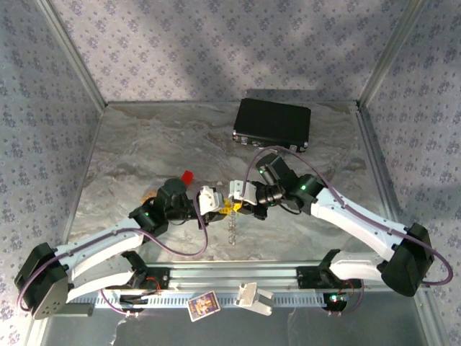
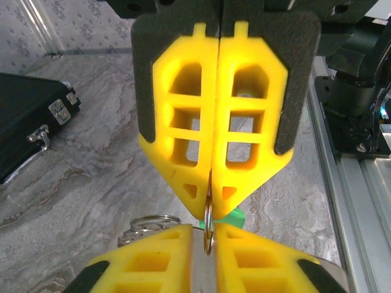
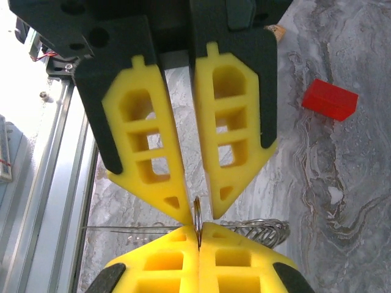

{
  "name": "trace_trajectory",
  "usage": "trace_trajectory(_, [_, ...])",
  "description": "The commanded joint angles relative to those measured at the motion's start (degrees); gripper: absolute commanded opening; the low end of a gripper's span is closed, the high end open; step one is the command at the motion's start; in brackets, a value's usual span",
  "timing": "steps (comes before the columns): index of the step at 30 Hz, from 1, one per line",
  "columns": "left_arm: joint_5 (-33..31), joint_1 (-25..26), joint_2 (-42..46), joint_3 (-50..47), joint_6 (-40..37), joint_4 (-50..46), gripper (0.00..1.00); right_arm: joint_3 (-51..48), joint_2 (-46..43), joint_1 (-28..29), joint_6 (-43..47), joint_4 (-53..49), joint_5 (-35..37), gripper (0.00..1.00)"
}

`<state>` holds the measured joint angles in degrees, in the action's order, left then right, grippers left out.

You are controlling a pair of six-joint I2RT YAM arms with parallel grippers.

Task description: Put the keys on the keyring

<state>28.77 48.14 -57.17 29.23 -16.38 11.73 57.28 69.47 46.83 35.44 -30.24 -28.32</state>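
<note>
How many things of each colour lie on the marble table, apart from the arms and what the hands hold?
Black: 1, the case
Red: 1, the block
Tan: 1, a small thing half hidden by the left arm
Total: 3
</note>
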Motion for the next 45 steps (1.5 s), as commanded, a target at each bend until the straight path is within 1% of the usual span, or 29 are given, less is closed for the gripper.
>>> trace_trajectory(1, [1.46, 0.44, -0.53, 1.88, -0.23, 0.8, 0.11, 2.02, 0.25, 0.36, 0.3, 1.05, -2.25, 0.0])
trace_trajectory(5, [1.55, 0.41, -0.03, 1.57, -0.45, 0.96, 0.01, 1.18, -0.49, -0.05, -0.48, 1.97, -2.7, 0.0])
trace_trajectory(7, [1.38, 0.42, 0.63, 0.98, -0.25, 2.03, 0.0, -0.24, -1.98, -1.37, -2.04, 3.65, -4.58, 0.08])
trace_trajectory(8, [1.33, 0.42, 1.02, 0.49, 0.06, 3.07, 0.0, -1.92, -3.03, -3.01, -3.45, 5.26, -6.6, 0.14])
trace_trajectory(10, [1.11, 0.45, 1.57, -1.55, 2.01, 7.86, 0.0, -6.8, -6.09, -8.1, -9.67, 12.94, -13.49, 0.29])
trace_trajectory(12, [1.31, 0.41, 1.49, -3.75, 5.08, 13.86, 0.0, -10.46, -7.94, -10.25, -13.89, 18.18, -17.67, 0.34])
trace_trajectory(17, [0.94, 0.49, 1.51, -6.26, 8.22, 20.71, 0.0, -13.02, -8.58, -10.13, -16.53, 20.94, -18.17, 0.36])
trace_trajectory(22, [1.03, 0.5, 1.09, -6.73, 9.0, 22.77, 0.0, -13.07, -6.41, -9.0, -16.73, 22.21, -18.27, 0.36])
trace_trajectory(27, [1.46, 0.49, 0.92, -6.74, 9.33, 23.2, 0.0, -12.37, -4.63, -8.45, -16.28, 22.15, -18.09, 0.35])
trace_trajectory(29, [1.43, 0.54, 0.84, -6.82, 9.29, 23.1, 0.0, -12.31, -4.44, -8.38, -16.2, 22.24, -18.39, 0.32])
trace_trajectory(33, [1.46, 0.54, 0.93, -6.82, 9.32, 22.95, 0.0, -12.01, -4.48, -8.29, -16.11, 22.33, -19.05, 0.22])
trace_trajectory(37, [1.44, 0.5, 0.89, -6.74, 9.1, 22.66, 0.0, -11.92, -4.83, -8.17, -15.82, 21.92, -19.06, 0.2])
trace_trajectory(39, [1.45, 0.48, 0.87, -6.65, 8.93, 22.36, 0.0, -11.8, -5.11, -8.16, -15.5, 21.55, -18.95, 0.16])
trace_trajectory(42, [1.44, 0.53, 1.07, -6.39, 8.66, 21.57, 0.0, -11.27, -5.55, -8.13, -14.56, 20.18, -18.77, 0.01])
trace_trajectory(43, [1.36, 0.52, 1.07, -6.22, 8.5, 21.07, 0.01, -10.82, -5.66, -8.1, -13.96, 19.28, -18.58, 0.0])
trace_trajectory(44, [1.05, 0.52, 1.21, -5.94, 8.27, 20.37, 0.08, -10.24, -5.66, -8.06, -13.11, 17.9, -18.27, 0.0])
trace_trajectory(45, [0.67, 0.52, 1.27, -5.65, 7.98, 19.41, 0.18, -9.58, -5.66, -7.92, -12.15, 16.38, -17.69, 0.0])
